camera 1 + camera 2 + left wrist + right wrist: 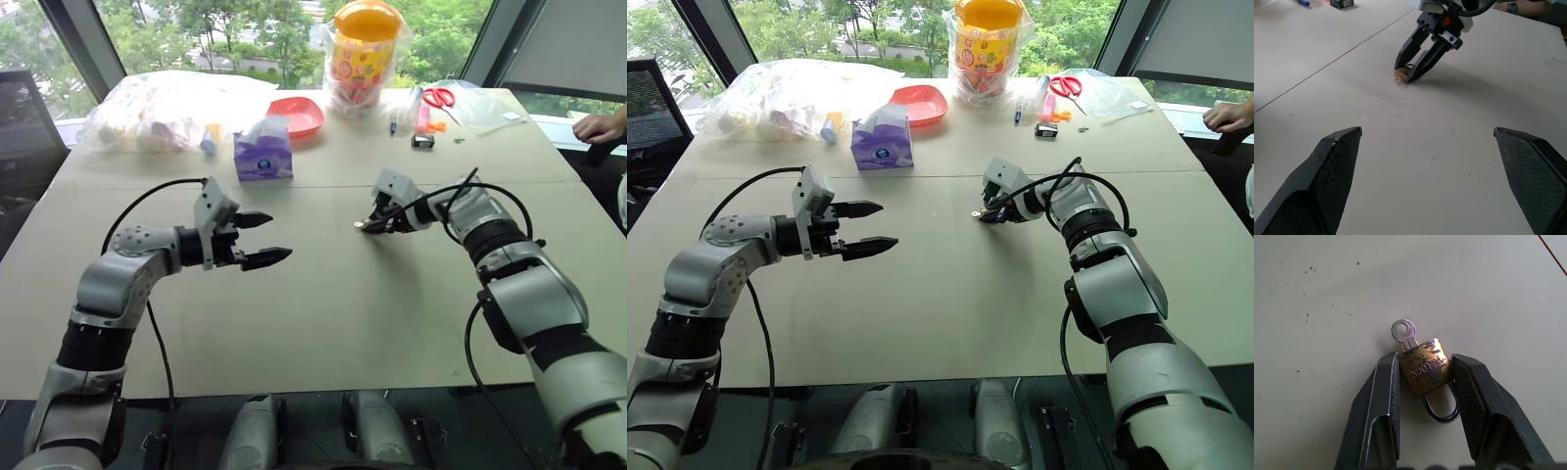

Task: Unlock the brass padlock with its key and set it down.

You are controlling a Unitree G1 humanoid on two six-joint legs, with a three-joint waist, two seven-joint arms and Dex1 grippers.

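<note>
Your right gripper [1422, 377] is clamped on the brass padlock [1426, 367] lying on the table [323, 323], the key [1404, 331] sticking out of the padlock's body. Your left gripper [263, 239] hovers spread wide, well apart from the padlock.
</note>
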